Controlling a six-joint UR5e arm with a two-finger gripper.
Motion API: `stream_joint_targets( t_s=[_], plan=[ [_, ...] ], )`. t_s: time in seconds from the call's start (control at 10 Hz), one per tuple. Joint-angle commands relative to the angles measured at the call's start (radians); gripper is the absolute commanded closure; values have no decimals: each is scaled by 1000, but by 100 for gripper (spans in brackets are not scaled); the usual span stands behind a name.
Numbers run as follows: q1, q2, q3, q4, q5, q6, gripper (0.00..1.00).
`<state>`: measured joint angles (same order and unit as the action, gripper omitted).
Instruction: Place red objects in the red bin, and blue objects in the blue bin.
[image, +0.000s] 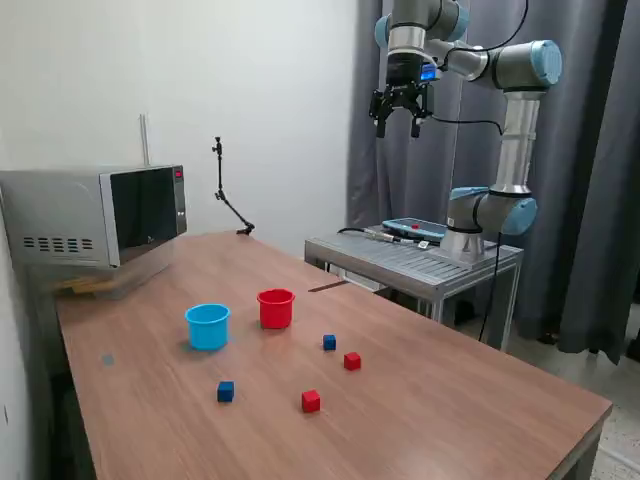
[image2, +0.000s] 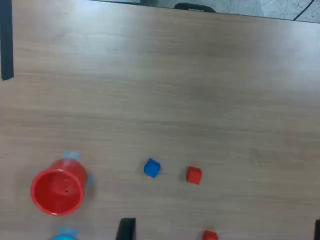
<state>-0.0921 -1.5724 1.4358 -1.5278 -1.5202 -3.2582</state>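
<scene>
My gripper (image: 399, 118) hangs high above the back of the wooden table, open and empty, far from every object. The red cup (image: 276, 308) and the light blue cup (image: 207, 326) stand upright side by side. One dark blue cube (image: 329, 342) and one red cube (image: 352, 361) lie close together to the exterior view's right of the cups. Another blue cube (image: 225, 391) and another red cube (image: 311, 401) lie nearer the front. The wrist view shows the red cup (image2: 57, 190), a blue cube (image2: 152, 168), a red cube (image2: 194, 175), part of the second red cube (image2: 210, 235), the blue cup's rim (image2: 64, 235) and a dark fingertip (image2: 127, 230).
A microwave (image: 95, 215) stands at the table's back on the exterior view's left. A thin black stand (image: 230, 200) is at the back edge. A metal cart (image: 415, 262) carries the arm's base and a tablet. A dark curtain (image: 590, 200) hangs behind.
</scene>
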Motion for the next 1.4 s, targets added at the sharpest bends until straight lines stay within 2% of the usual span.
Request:
stream_joint_targets(
  t_s=[0.0,1.3],
  plan=[
    [-5,0,6,32,0,-2,0],
    [-12,20,-1,28,0,2,0]
  ],
)
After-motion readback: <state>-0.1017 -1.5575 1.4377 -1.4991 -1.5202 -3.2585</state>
